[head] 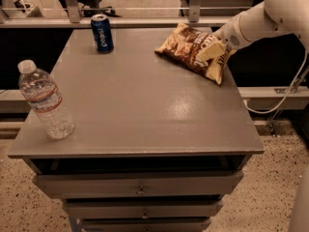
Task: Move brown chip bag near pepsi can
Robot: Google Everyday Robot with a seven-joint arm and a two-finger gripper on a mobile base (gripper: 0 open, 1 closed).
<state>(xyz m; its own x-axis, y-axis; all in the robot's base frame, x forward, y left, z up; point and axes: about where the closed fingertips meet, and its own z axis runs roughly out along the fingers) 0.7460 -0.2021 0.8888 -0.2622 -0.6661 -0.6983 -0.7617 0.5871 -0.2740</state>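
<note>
From where I stand, the crinkly dark-brown and tan-yellow snack bag with white lettering, the brown chip bag, lies flat at the far right of the grey table top, with one end close to the right edge. The small dark-blue pepsi can with the silver top stands upright at the far left of the same top, well apart from the bag, with bare table between them.

I'd say the bag will handle as a light, soft thing: thin foil full of air and chips that crumples under a pinch and breaks inside if squeezed hard. It looks slick too, so a loose hold on the puffed middle could slip. A hold on the flat crimped seam at one end, or a pinch of a fold in the upper face, seems the safer place, and a light bag like this should lift or slide with little effort.

The white arm reaches in from the right, and its pale gripper sits low on the bag's right end, touching or very nearly touching the foil. I cannot tell whether it is clamped on the bag or released.

A clear plastic water bottle stands at the near left corner, away from the route to the can.
</note>
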